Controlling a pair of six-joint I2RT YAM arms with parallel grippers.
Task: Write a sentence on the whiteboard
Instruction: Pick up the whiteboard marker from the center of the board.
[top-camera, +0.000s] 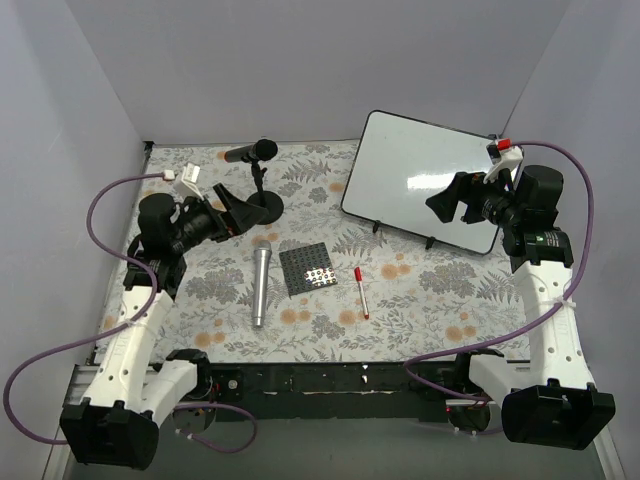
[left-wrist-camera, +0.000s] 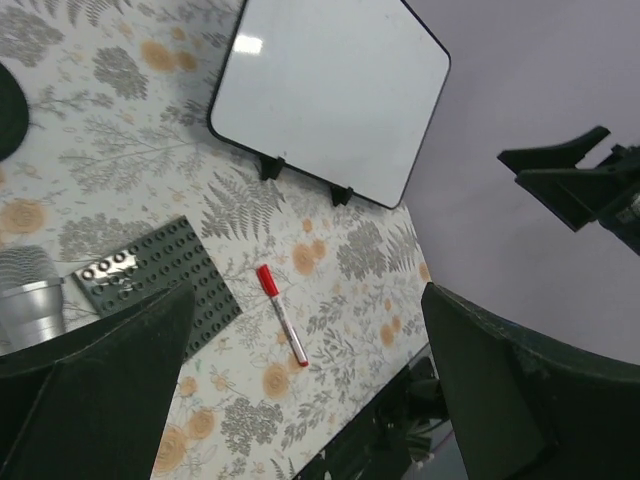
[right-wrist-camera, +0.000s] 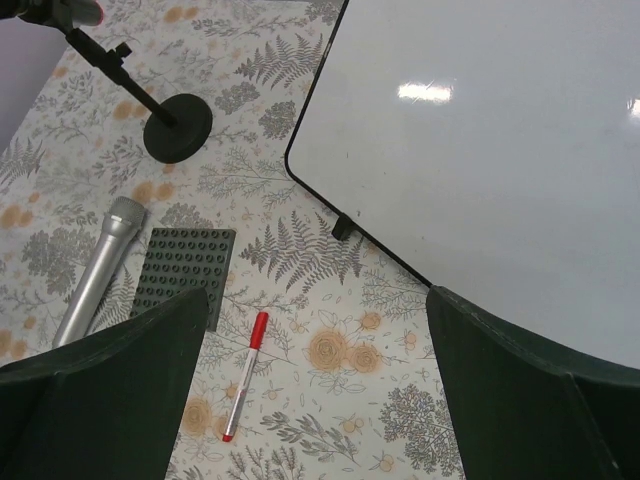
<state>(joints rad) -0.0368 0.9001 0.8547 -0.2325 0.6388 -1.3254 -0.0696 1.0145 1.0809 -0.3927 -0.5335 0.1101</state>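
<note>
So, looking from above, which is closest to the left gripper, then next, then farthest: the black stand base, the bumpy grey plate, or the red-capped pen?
1. Black stand base: right beside the left gripper, toward the back.
2. Bumpy grey plate: mid-table.
3. Red-capped pen: just right of the plate.

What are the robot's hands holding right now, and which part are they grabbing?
Nothing. The left gripper and the right gripper are both open and empty. The red-capped marker lies loose on the table.
</note>
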